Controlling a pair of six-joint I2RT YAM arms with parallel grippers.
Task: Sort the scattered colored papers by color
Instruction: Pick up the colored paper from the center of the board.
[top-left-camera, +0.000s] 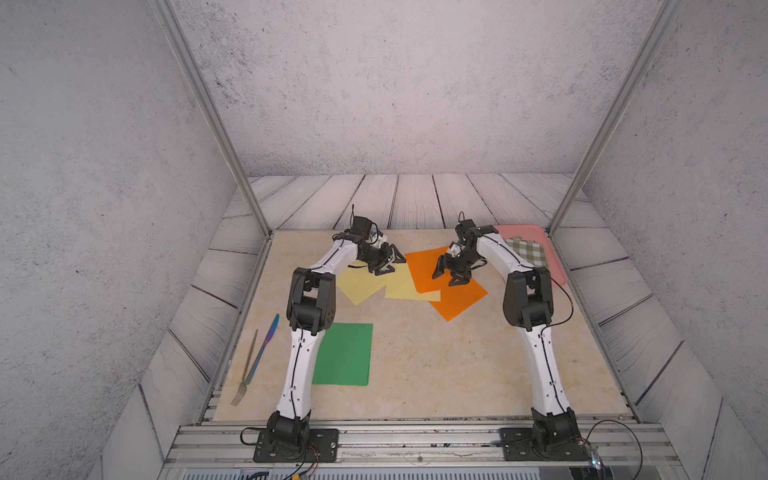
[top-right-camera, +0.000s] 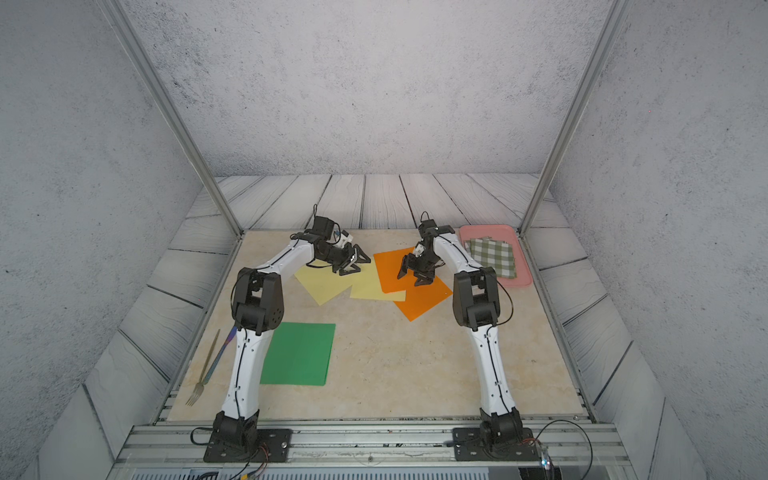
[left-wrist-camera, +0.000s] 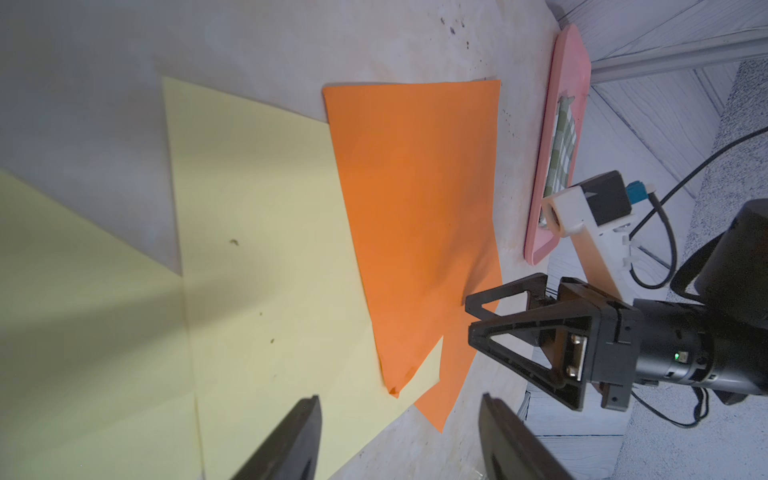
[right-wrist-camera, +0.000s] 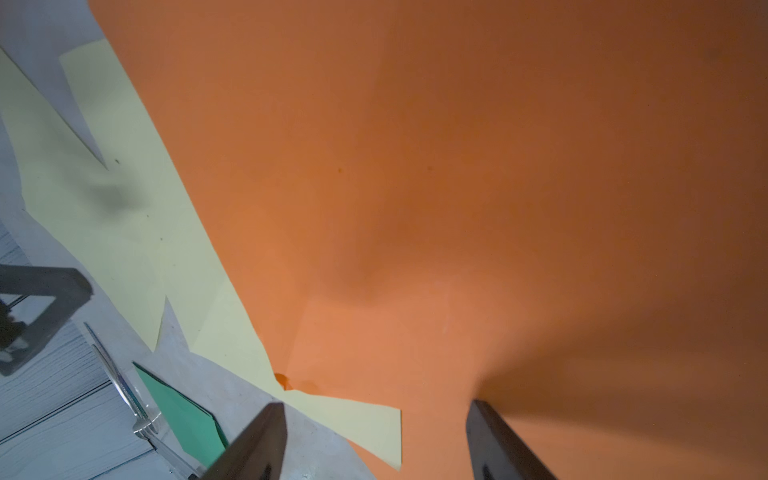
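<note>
fork (top-left-camera: 248, 365) and knife (top-left-camera: 262, 349): side by side along the table's (top-left-camera: 436, 365) left edge, clear of every paper and no part of the sort.
green paper (top-left-camera: 345, 353): flat near the front left corner, its left side hidden under the left arm. Only one green rectangle shows; a second may lie squarely beneath it, but I cannot tell.
left yellow sheet (top-left-camera: 357, 286): toward the back edge, left of centre, turned at an angle, one corner meeting the right yellow sheet.
left gripper (top-left-camera: 392, 264): jaws spread with nothing between them, low over the yellow pair's far side – probably posed to pin or nudge a sheet.
right yellow sheet (top-left-camera: 405, 289): sandwiched. Its right end lies under the upper orange sheet, while its near right corner lies over the lower orange sheet.
upper orange sheet (top-left-camera: 424, 270): topmost, near the back edge, overlapping both neighbours.
right gripper (top-left-camera: 442, 280): jaws apart and empty, close over the orange overlap; whether its tips touch the paper I cannot tell.
lower orange sheet (top-left-camera: 457, 299): angled toward the table's centre.
in the way: the trapped yellow – dragging either orange would likely pull it along.
pink tray (top-left-camera: 521, 230): back right corner, holding the checked cloth (top-left-camera: 525, 251), just beside the right arm.
</note>
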